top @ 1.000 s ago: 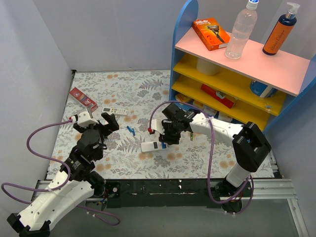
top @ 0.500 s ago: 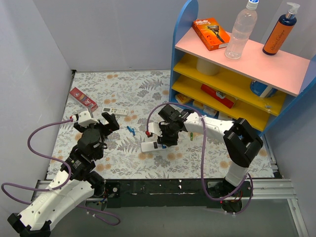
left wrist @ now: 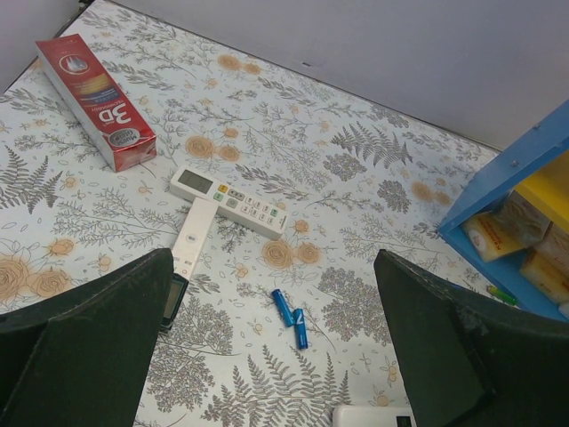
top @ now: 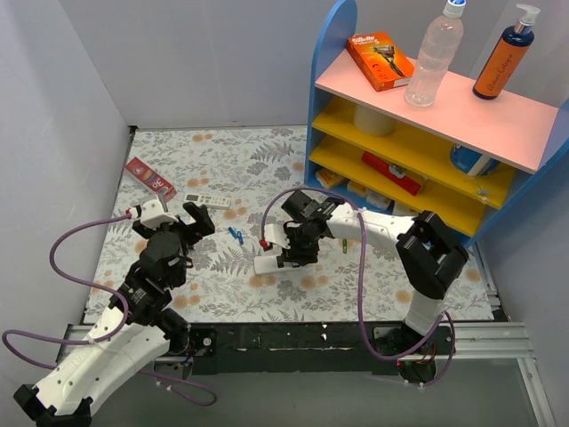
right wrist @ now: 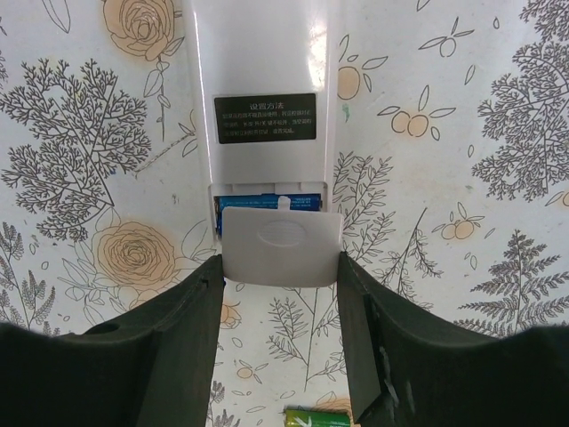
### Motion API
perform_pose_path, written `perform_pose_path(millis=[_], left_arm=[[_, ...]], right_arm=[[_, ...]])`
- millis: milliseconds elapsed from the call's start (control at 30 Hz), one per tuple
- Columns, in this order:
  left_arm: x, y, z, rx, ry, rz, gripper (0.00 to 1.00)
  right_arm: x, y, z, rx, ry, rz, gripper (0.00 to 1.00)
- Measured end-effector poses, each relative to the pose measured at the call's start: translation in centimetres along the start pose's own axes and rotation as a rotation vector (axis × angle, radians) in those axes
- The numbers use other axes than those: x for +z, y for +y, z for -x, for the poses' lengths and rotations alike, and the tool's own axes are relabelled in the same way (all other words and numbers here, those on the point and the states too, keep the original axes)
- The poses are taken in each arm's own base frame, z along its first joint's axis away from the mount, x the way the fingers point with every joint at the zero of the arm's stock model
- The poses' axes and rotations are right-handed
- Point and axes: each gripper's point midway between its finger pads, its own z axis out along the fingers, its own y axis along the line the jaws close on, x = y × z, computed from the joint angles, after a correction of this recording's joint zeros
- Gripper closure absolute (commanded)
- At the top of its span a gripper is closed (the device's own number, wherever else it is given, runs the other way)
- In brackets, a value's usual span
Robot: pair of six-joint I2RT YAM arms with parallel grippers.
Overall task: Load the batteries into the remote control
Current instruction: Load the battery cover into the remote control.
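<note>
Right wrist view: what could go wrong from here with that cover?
The cover in the right hand looks slightly tilted against the remote, so it may jam instead of seating. The remote lies loose and could slide when pushed. Only one blue battery shows inside; a cell may be missing.

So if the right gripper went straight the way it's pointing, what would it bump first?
Probably the slim white remote control, at its open battery recess holding a blue battery. The small white cover held by the right gripper would touch first, though depth is unclear.
</note>
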Motion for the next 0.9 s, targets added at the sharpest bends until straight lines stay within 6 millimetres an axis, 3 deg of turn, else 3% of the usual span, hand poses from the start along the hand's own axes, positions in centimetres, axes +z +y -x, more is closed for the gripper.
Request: perform_pose_path(millis=[900], left_arm=[[0.12,0.02,-0.12,0.002,0.005,-0.001,0.02]], right_arm=[[0.55,0.11,-0.03,-0.031,0.029,0.006,0.67]])
